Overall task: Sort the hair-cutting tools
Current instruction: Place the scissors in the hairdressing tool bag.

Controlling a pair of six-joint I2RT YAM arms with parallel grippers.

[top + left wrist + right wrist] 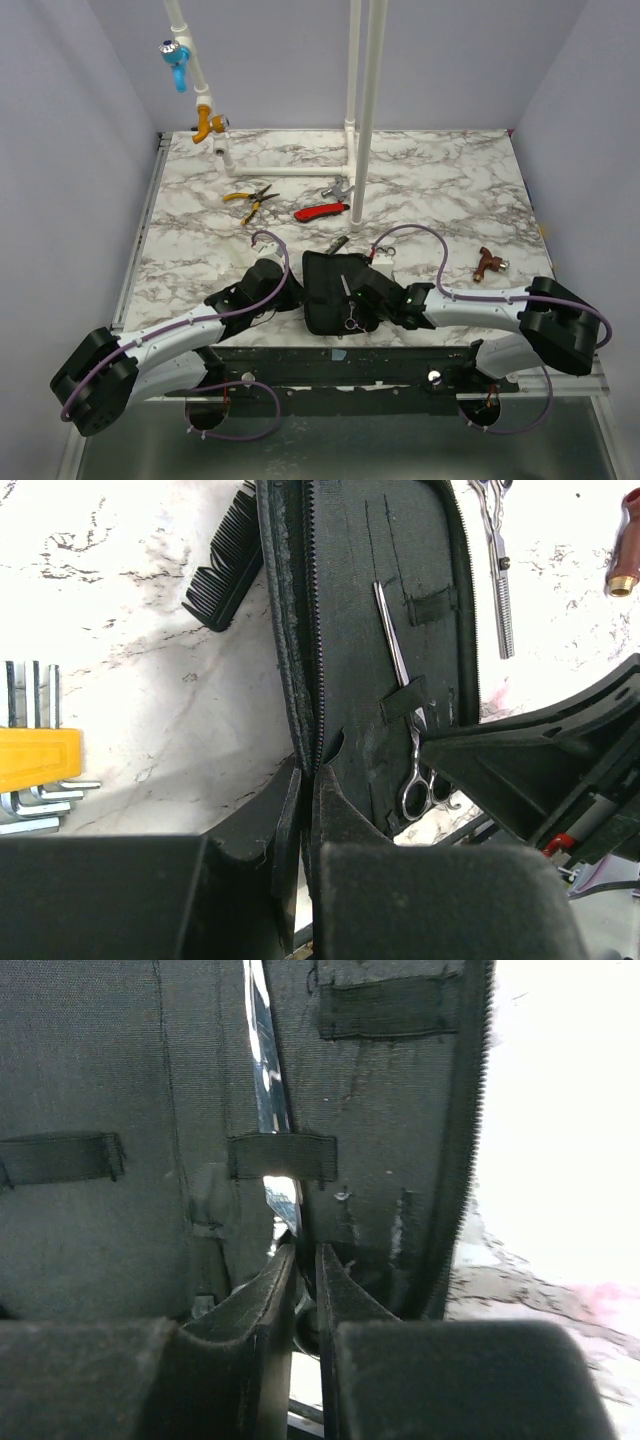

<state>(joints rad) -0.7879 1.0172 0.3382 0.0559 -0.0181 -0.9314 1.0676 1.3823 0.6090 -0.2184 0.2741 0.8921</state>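
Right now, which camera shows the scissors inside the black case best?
The left wrist view: the scissors show end to end in the black case, blades under a strap, finger loops visible. The top view shows them whole but small; the right wrist view shows just part of a blade.

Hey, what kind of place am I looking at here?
Probably a robot test cell in a lab: a marble-patterned table boxed in by plain walls, a left arm and right arm mounted at its near edge, and a white pipe frame carrying a blue valve.
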